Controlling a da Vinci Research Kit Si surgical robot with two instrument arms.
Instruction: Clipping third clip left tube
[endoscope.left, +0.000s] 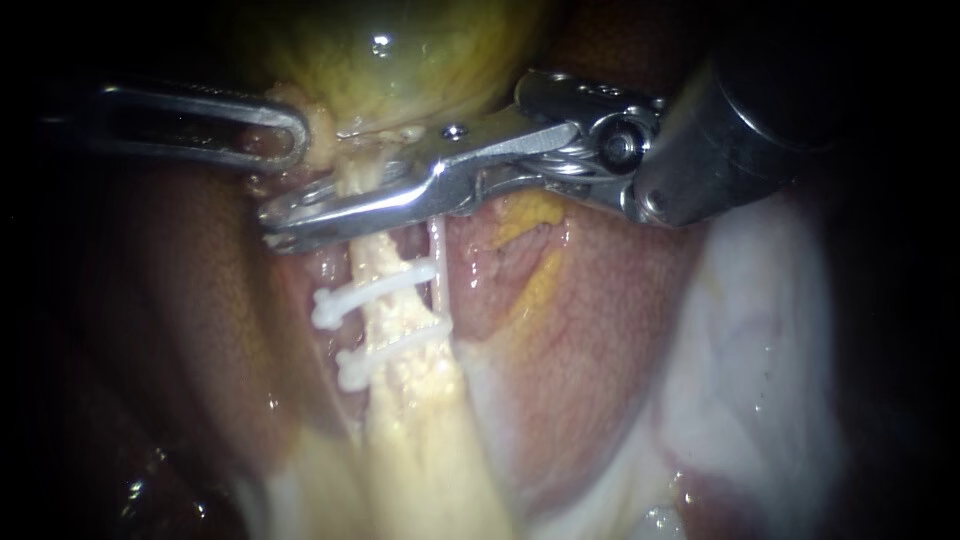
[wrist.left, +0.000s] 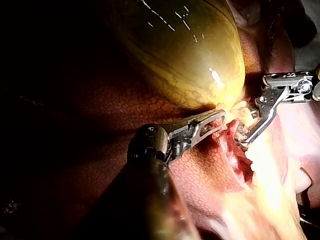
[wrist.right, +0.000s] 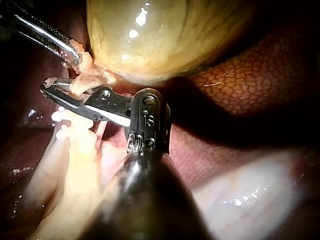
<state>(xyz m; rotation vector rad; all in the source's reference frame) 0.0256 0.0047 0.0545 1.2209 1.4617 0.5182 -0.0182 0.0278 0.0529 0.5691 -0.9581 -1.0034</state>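
Left tube, pale cream stalk (endoscope.left: 405, 400): wears two white plastic clips (endoscope.left: 375, 290), shows no third yet, sits pinched above them in steel right instrument's narrow pincer (endoscope.left: 285, 218).

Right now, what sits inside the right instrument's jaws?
The right instrument has the left tube between its jaws, above two white clips. The near jaw covers that stretch, so any clip there is hidden.

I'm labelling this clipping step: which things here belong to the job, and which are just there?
In the job: right instrument across the left tube; two clips on it; left instrument holding the gallbladder.
Just there: right tube; liver.
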